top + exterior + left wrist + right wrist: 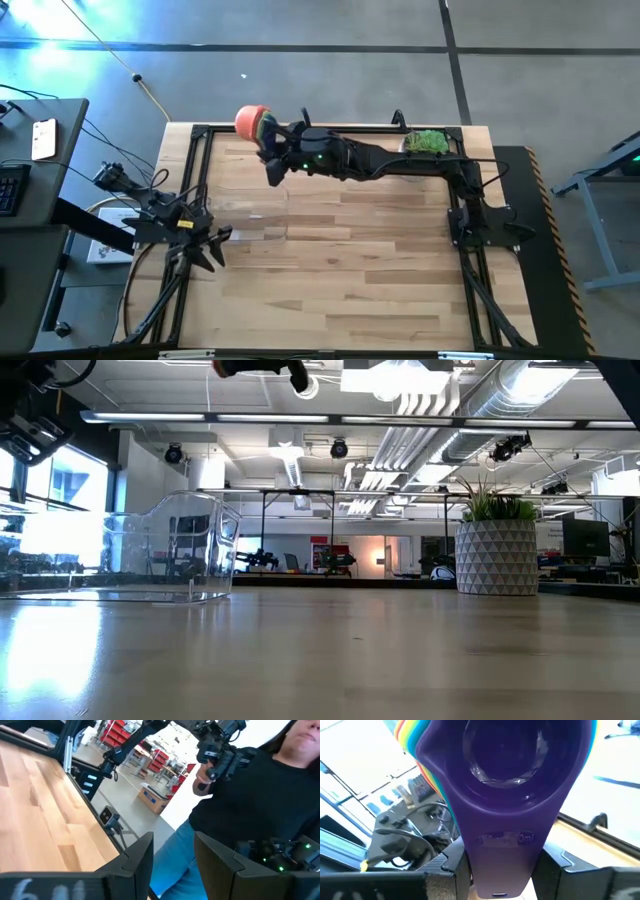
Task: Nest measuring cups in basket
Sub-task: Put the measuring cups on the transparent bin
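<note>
1. High view: right end effector [268, 135] reached across to the far left part of the surface [350, 260], clenched on the stacked measuring cups [254, 121], red-orange bowl uppermost, held above the surface's far edge. Left end effector [212, 247] parked at the near left edge, fingers spread, nothing between them. Clear basket [250, 218] sat on the surface just beside the left end effector, well apart from the cups. Green plant [427, 141] stood at the far right corner.

2. Low view: basket [170, 555] rested on the left of the surface [330, 650], nothing visible inside. White patterned pot with plant [496, 550] stood to the right, well apart from the basket. Dark arm parts crossed the top edge; cups out of sight here.

3. Left wrist view: left end effector [172, 860] spread apart, empty, the person's blue trousers beyond showing between the two dark fingers [135, 862]. Beyond the surface edge, person in a black top and blue trousers [255, 810].

4. Right wrist view: right end effector [502, 870] gripped the flat purple handle of the nested measuring cups [505, 780]; purple cup on the facing side, rims in rainbow colours fanned behind it.
</note>
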You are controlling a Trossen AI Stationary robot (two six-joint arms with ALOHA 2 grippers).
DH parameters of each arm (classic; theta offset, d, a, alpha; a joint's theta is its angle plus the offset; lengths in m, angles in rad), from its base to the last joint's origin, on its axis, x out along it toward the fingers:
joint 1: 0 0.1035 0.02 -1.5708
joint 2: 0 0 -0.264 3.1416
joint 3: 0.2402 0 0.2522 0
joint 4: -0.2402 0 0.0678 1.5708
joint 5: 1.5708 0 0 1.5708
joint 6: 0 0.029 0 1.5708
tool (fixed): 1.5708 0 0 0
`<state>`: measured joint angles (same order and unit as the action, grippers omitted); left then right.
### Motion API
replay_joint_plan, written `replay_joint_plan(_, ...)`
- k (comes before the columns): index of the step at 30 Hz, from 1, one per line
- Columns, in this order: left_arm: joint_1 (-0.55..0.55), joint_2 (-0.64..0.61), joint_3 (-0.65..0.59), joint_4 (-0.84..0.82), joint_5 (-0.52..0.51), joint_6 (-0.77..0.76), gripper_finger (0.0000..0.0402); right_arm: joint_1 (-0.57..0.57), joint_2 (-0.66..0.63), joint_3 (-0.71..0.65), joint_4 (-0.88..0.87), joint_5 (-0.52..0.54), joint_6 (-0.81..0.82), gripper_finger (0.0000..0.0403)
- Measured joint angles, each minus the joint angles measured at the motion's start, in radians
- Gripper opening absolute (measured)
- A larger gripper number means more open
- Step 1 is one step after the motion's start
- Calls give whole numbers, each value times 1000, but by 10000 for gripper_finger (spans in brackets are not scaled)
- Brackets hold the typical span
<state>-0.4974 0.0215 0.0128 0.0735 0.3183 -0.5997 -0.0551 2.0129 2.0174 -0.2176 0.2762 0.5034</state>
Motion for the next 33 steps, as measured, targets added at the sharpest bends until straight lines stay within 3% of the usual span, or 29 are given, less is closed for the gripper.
replay_joint_plan(7, 30, 0, 28, -1, 3, 30, 131, 4, 6, 0, 32, -7, -15, 136)
replay_joint_plan(16, 60, 0, 36, -2, 5, 26, 131, 41, 118, -1, 22, -132, -8, 136)
replay_joint_plan(26, 58, 0, 37, 4, 5, -97, 131, 51, 205, -1, -83, -186, 6, 136)
replay_joint_plan(33, 59, 0, 37, 104, 15, -69, 131, 48, 253, -1, -104, -268, 93, 136)
